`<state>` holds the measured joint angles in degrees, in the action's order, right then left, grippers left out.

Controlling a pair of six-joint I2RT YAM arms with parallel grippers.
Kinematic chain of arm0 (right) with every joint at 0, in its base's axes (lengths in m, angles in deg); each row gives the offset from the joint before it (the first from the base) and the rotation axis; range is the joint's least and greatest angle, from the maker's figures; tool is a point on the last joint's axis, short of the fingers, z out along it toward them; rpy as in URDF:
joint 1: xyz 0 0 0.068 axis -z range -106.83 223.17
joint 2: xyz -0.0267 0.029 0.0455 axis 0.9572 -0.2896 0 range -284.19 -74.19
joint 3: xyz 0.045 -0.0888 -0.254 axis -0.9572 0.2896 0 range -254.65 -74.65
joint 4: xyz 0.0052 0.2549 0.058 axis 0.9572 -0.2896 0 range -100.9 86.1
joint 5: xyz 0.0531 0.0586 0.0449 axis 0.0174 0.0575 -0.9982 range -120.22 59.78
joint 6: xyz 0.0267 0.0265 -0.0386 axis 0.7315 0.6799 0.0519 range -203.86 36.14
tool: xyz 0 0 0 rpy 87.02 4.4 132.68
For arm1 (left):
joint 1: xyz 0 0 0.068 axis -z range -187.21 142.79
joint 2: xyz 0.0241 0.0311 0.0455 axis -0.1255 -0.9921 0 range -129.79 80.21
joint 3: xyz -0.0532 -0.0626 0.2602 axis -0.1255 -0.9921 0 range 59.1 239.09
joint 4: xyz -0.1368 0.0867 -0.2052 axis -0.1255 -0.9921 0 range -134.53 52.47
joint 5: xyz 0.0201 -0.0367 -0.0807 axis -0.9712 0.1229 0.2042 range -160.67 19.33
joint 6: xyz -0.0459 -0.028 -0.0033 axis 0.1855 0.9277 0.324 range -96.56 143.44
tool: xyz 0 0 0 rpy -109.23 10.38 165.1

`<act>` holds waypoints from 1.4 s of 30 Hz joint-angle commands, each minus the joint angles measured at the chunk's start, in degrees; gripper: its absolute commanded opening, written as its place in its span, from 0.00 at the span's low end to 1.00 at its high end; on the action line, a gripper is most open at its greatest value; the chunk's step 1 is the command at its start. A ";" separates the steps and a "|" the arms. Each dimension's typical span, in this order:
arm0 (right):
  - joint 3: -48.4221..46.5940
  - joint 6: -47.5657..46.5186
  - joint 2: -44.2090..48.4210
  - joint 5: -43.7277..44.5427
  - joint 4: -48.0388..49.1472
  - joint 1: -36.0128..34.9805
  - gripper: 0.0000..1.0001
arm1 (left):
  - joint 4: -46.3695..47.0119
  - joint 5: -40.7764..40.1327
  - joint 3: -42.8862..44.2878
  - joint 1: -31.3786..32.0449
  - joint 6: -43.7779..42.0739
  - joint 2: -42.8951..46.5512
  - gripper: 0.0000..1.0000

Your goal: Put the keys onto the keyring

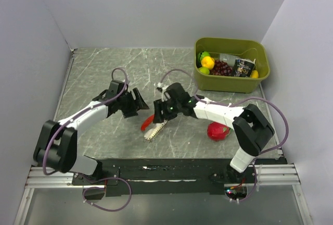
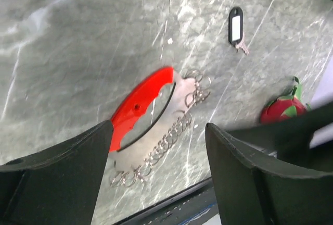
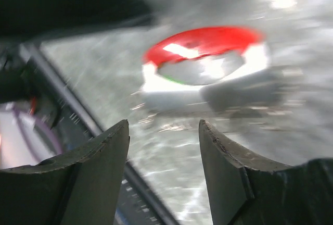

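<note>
The keyring is laid flat on the grey marbled bench [image 1: 99,74], near its front edge and between the two arms. A curved red piece [image 2: 139,104] is seen joined to a silvery metal strip [image 2: 151,144], and small wire loops are strung along the strip's edge.

The keys [image 2: 235,25], on a small dark oval tag with a pale centre, are seen lying on the bench apart from the keyring, on its far side in the left wrist view.

The left gripper [image 2: 157,131] is held above the bench beside the keyring. Its jaws are spread wide and nothing is held between them. Through the gap, the keyring is seen lying below.

The right gripper [image 3: 164,131] is placed just over the other side of the keyring. Its jaws are parted and nothing is gripped. The right wrist view is blurred, so only a red and pale shape is made out beyond the fingers.

A red fruit [image 1: 218,131] with green leaves is found beside the right arm. An olive-green bin [image 1: 229,40] holding other items is set at the far right corner.
</note>
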<state>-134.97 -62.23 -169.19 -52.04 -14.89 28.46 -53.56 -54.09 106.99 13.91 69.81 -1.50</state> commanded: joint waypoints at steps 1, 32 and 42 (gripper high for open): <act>-3.31 -2.55 -1.41 2.14 -3.34 3.92 0.64 | -1.46 -0.67 -5.00 -0.21 1.61 3.57 0.78; 3.62 5.25 -2.14 0.91 -4.06 5.42 0.64 | 14.10 10.58 -5.37 1.81 7.59 -9.34 0.76; 7.67 10.63 3.59 -5.07 0.00 3.66 0.65 | 13.48 12.50 5.79 5.42 6.98 -17.42 0.75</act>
<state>-126.36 -54.14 -168.17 -53.94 -17.66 33.14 -41.56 -44.30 107.69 18.64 77.53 -16.84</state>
